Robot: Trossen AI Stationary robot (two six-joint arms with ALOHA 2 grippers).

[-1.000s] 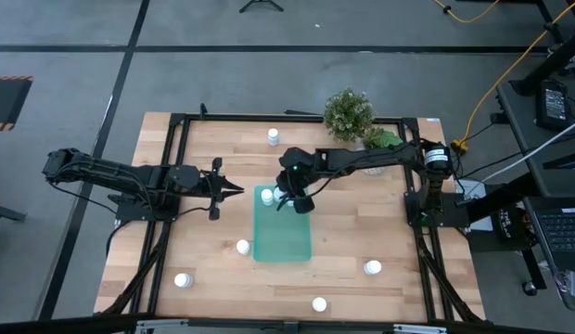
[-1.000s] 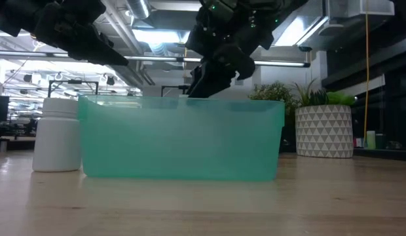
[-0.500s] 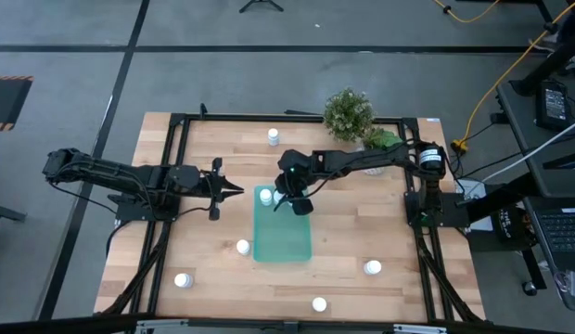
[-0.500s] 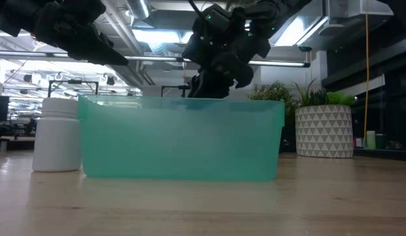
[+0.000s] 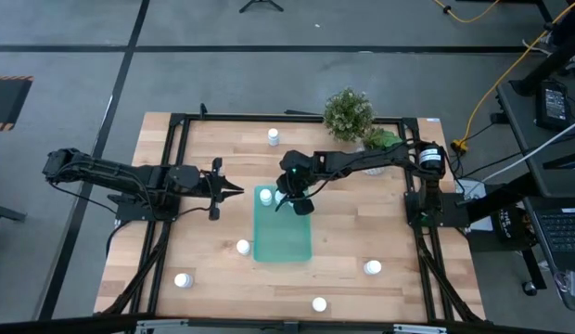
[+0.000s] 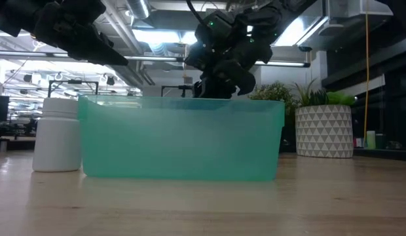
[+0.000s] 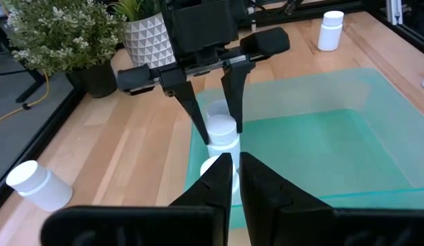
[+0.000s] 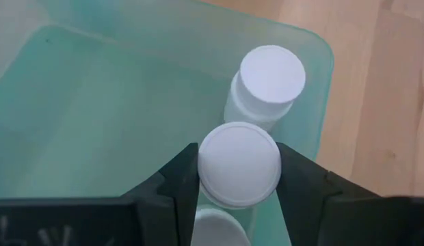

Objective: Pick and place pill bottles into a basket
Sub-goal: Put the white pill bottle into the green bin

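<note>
The teal tray (image 5: 284,232) lies at the table's middle. My right gripper (image 5: 289,199) is over the tray's far end, shut on a white pill bottle (image 8: 239,173), which also shows in the left wrist view (image 7: 222,131). A second bottle (image 8: 267,80) stands upright on the tray's floor in the far left corner (image 5: 266,196). My left gripper (image 5: 235,191) is shut and empty, level, just left of the tray. Other bottles stand on the table (image 5: 273,137) (image 5: 243,247) (image 5: 183,279). My right gripper pinches the bottle's round cap (image 8: 210,179) between its two fingers, one on each side. The fingers (image 7: 232,102) come from above, pointing down. The bottle is upright inside the tray; its bottom is hidden, so whether it rests on the floor cannot be told.
Two more bottles stand near the table's front (image 5: 372,267) (image 5: 319,303). Potted plants (image 5: 348,113) (image 5: 380,139) stand at the far edge, behind my right arm; the white patterned pot shows in the low view (image 6: 324,131). One bottle (image 6: 57,143) stands just left of the tray.
My right gripper has gone down a little toward the tray's far end with the bottle and has turned slightly. My left arm has kept still.
</note>
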